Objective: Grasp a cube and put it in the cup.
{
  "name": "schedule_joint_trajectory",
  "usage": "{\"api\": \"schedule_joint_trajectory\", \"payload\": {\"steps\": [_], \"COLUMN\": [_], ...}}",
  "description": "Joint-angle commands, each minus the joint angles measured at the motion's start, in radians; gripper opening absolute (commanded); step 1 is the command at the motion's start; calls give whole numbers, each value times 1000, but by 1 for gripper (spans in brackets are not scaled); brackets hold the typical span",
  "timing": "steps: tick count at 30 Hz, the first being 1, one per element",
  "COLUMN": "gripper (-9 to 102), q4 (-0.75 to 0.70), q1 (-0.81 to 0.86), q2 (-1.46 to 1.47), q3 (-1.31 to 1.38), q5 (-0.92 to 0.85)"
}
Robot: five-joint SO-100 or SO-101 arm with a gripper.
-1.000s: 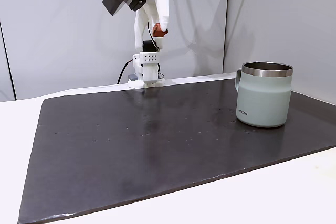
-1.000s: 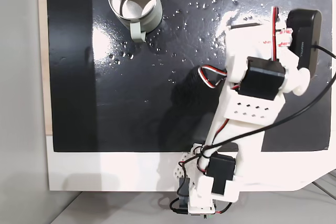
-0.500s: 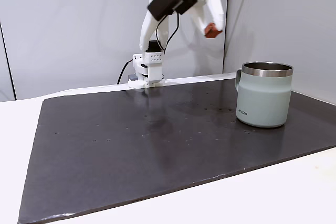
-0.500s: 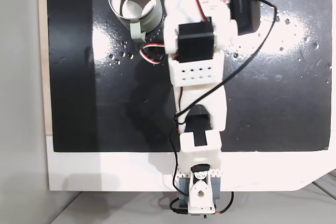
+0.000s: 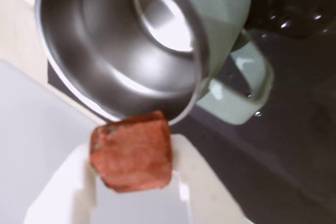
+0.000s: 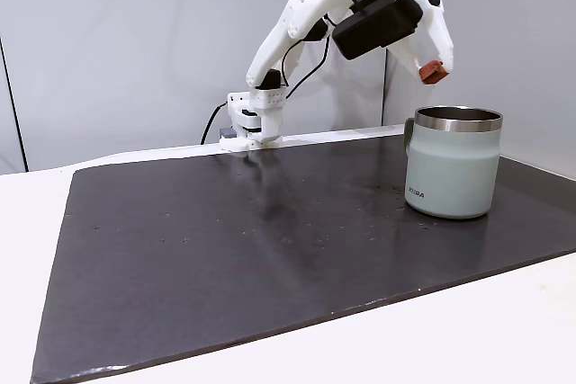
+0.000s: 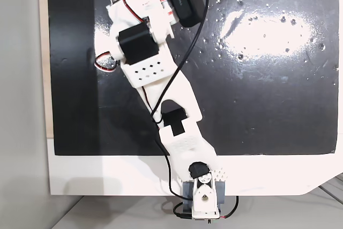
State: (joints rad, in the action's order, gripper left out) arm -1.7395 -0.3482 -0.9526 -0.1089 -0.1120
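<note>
- White two-finger gripper (image 6: pixel 434 70) is clamped on the small reddish-orange cube (image 6: pixel 434 71), held in the air just above the rim of the pale grey-green steel-rimmed mug (image 6: pixel 453 162).
- Arm reaches out from its base at the dark mat's (image 6: pixel 270 240) far edge, elbow raised, wrist angled downward.
- Mug stands upright near the mat's right edge in a fixed view.
- Wrist view: cube (image 5: pixel 132 150) sits just before the mug's open mouth (image 5: pixel 121 40).

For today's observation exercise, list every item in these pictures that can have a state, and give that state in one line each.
cube: held in the air between the end effector's fingers, just outside the cup's rim in the wrist view.
cup: upright on the dark mat, nothing inside it.
end effector: shut on the cube, raised above the cup's rim.
dark mat: flat on the white table, bearing the cup.
</note>
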Motion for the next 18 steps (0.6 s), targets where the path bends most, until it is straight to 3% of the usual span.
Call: {"api": "schedule_joint_trajectory", "payload": {"steps": [1,15,18], "gripper": [5,5,14], "q4": [57,103,94], "q1": [-5,3,3], "q2": [0,58,63], "q3": [58,120,120], "q5": [15,32,32]}}
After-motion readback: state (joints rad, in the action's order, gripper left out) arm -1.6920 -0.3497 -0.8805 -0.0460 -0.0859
